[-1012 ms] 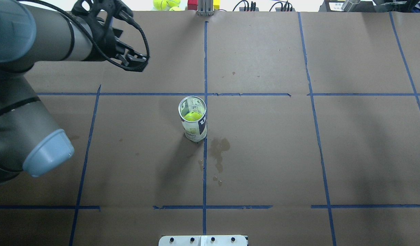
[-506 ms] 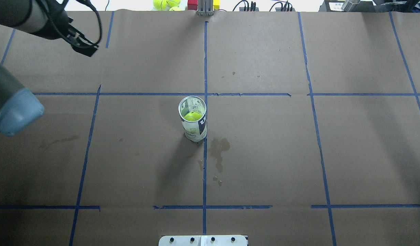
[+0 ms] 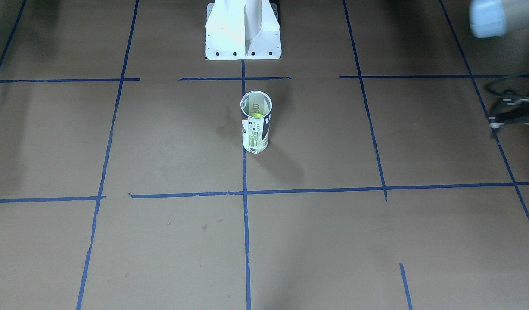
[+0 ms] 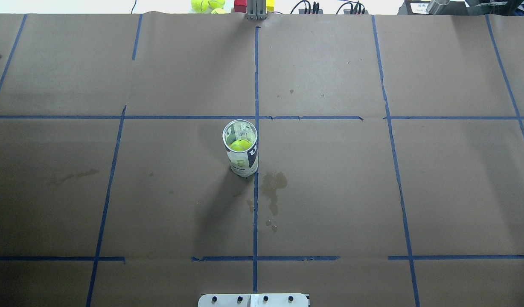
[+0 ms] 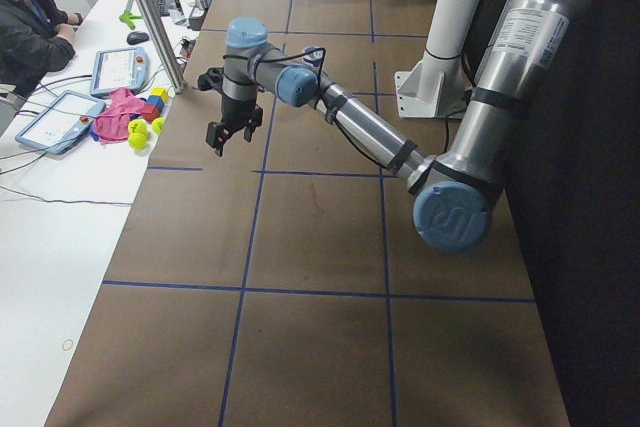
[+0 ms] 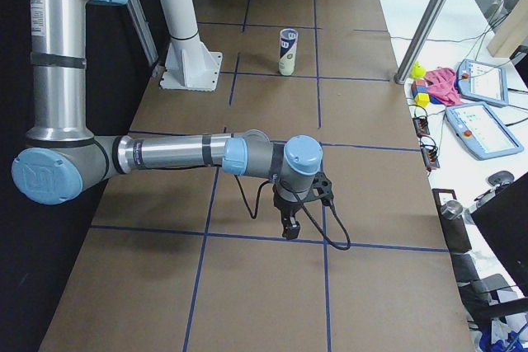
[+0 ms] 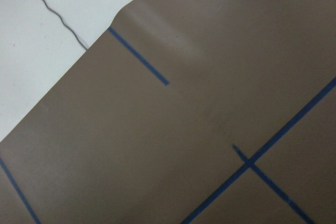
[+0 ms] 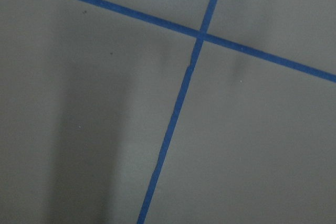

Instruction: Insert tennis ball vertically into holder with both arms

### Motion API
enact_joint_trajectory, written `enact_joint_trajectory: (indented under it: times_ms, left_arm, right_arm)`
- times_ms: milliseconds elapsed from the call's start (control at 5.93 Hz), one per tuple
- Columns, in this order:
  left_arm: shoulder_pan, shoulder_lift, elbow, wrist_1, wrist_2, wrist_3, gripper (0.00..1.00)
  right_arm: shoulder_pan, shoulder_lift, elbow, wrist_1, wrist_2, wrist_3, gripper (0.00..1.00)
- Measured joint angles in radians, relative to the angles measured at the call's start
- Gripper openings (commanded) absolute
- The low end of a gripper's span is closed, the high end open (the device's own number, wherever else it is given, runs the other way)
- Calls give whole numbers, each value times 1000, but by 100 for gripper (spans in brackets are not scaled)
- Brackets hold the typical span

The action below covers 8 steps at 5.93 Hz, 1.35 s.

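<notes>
Overhead exterior view has the can (image 4: 240, 149) standing upright near the middle of the table (image 4: 330, 192), just beside the centre tape line (image 4: 255, 76), its mouth open and a tennis ball (image 4: 240, 145) low inside it. My left gripper (image 5: 228, 140) hangs over the table's left end, well apart from the can, fingers spread and holding nothing. My right gripper (image 6: 289, 228) points down at the table's right end; whether it is spread or closed I cannot tell

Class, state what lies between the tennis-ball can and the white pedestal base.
Between can and base, blue tape lines cross on brown paper, per the front-facing view.
</notes>
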Motion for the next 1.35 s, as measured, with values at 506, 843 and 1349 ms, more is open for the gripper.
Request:
enact_joint_trajectory:
  times_ms: [506, 843, 1349]
  left_arm:
    - [-112, 185, 83, -6, -14, 10, 100]
    - [-136, 271, 146, -35, -45, 16, 100]
    - [-199, 384, 149, -149, -224, 10, 100]
  right_arm:
    - [6, -4, -35, 2, -1, 1, 100]
    - [6, -4, -36, 2, 1, 1, 100]
    - [6, -1, -33, 3, 1, 0, 100]
